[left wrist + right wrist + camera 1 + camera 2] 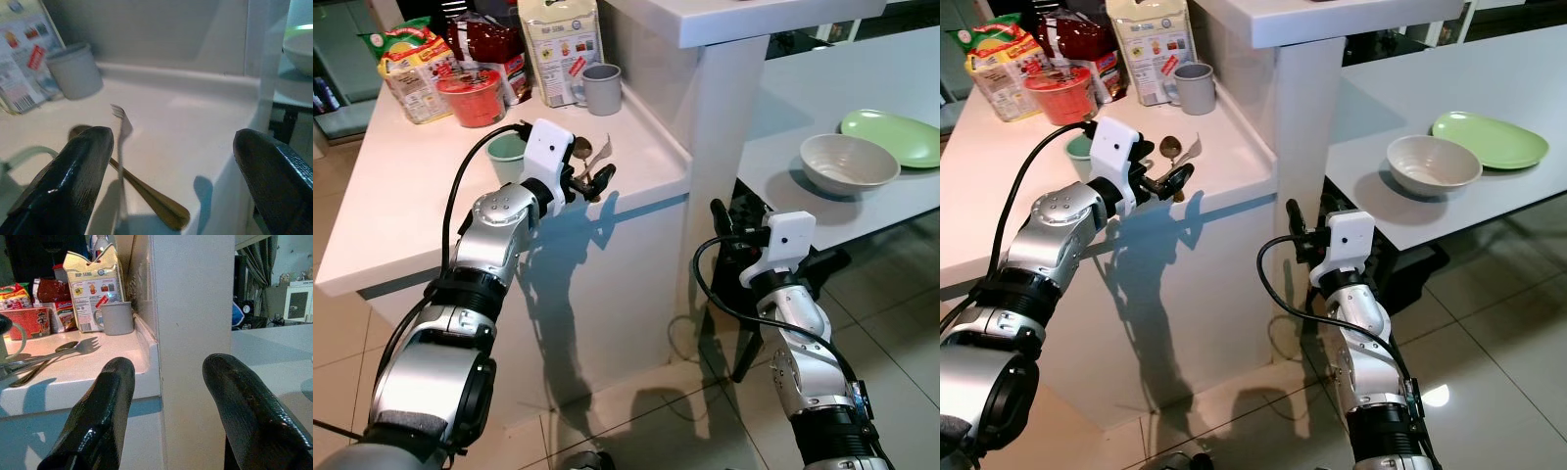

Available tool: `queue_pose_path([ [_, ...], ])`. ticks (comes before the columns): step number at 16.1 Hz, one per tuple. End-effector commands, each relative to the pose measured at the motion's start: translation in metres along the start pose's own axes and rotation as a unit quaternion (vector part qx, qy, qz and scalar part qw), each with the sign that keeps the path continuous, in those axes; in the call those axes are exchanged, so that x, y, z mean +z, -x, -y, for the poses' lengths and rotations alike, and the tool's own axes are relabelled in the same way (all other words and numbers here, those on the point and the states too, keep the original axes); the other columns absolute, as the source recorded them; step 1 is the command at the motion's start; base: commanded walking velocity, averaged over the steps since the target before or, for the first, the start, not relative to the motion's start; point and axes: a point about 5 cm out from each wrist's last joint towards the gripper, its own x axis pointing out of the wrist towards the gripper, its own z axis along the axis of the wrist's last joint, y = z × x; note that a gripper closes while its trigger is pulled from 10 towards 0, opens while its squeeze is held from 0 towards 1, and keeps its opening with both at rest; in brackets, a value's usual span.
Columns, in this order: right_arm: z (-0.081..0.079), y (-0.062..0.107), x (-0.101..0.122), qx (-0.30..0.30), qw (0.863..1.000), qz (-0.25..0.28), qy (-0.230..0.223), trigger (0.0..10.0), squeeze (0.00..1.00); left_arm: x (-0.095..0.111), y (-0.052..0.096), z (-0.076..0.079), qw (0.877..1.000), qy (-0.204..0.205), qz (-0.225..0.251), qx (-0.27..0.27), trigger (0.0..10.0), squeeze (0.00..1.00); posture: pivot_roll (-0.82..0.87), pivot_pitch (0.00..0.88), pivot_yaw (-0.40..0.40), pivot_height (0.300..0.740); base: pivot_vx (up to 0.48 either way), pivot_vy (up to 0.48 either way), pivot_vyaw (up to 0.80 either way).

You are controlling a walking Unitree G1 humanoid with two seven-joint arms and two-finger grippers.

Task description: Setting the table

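A silver fork (121,128) and a bronze spoon (149,196) lie crossed on the white counter (401,196), near its front right corner. My left gripper (592,168) hovers just over their handle ends. It is open, its two black fingers (73,176) standing wide on either side of the cutlery and holding nothing. My right gripper (724,220) is lower, in front of the white pillar (729,117) between counter and dining table, open and empty. A beige bowl (849,162) and a green plate (893,137) sit on the white dining table (891,206) at the right.
A grey cup (602,88), a mint mug (507,154), a red noodle cup (470,96), a carton (558,49) and snack packets crowd the back of the counter. A raised shelf (773,15) overhangs the pillar. Tiled floor lies below, with a black chair frame under the table.
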Motion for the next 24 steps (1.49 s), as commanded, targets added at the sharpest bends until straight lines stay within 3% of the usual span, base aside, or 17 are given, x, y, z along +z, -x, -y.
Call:
queue_pose_path([
  [1, -0.002, -0.001, 0.004, 0.000, 1.000, 0.006, -0.002, 10.0, 0.00, 0.003, -0.003, -0.002, 1.000, -0.014, -0.010, -0.009, 10.0, 0.00, -0.01, 0.000, 0.116, 0.740, 0.000, 0.000, 0.00],
  [5, -0.003, 0.003, 0.004, -0.001, 1.000, 0.002, -0.002, 10.0, 0.00, -0.011, -0.005, -0.005, 0.998, 0.005, -0.060, 0.003, 10.0, 0.00, -0.02, 0.000, 0.118, 0.740, 0.000, 0.000, 0.00],
  [9, -0.001, 0.006, 0.006, -0.002, 1.000, 0.001, -0.002, 10.0, 0.00, -0.011, -0.005, -0.016, 0.996, 0.038, -0.074, 0.030, 10.0, 0.00, -0.03, 0.000, 0.119, 0.740, 0.000, 0.000, 0.00],
  [20, -0.002, 0.013, 0.008, -0.003, 1.000, -0.006, -0.001, 10.0, 0.00, -0.013, -0.010, -0.014, 0.991, 0.044, -0.108, 0.065, 10.0, 0.00, -0.05, 0.000, 0.123, 0.740, 0.000, 0.000, 0.00],
  [24, -0.003, 0.016, 0.009, -0.005, 1.000, -0.009, -0.002, 10.0, 0.00, -0.016, -0.011, -0.010, 0.992, 0.026, -0.110, 0.062, 10.0, 0.00, -0.06, 0.000, 0.128, 0.740, 0.000, 0.000, 0.00],
])
